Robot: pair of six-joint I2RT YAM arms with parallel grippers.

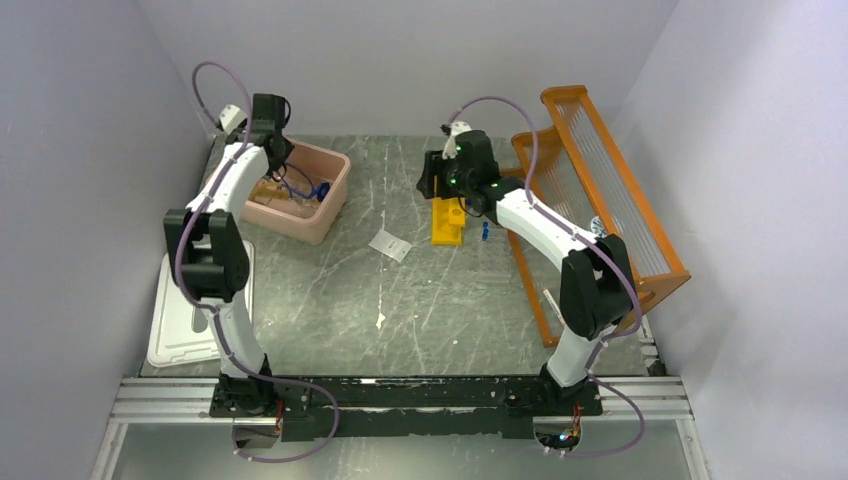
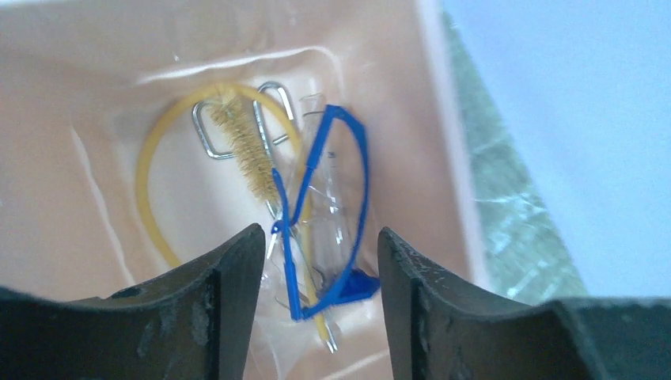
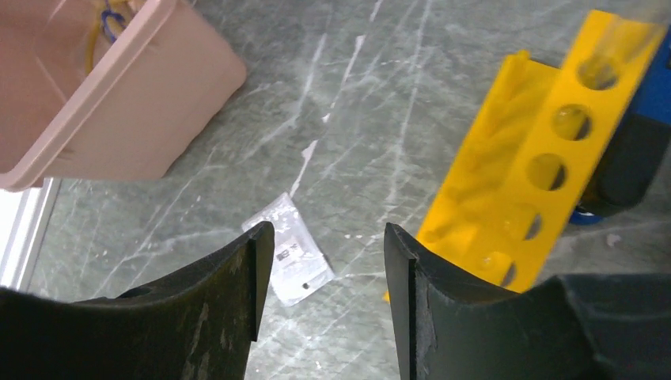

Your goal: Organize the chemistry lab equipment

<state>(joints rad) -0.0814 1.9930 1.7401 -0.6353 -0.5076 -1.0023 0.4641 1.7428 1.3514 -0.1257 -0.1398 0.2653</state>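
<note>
while blue-framed goggles [image 2: 362,162] and amber rubber tubing [image 2: 143,184] lie in the pink plastic tub [image 2: 71,71] below the parted, empty left gripper [image 2: 320,265], the white packet [image 3: 294,260] lies on the table [image 3: 356,119] under the parted right gripper [image 3: 328,269].

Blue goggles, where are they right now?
In the left wrist view the blue goggles lie inside the pink tub, partly over the wire brush and amber tubing, below the left gripper. The tub sits at the far left of the table.
</note>
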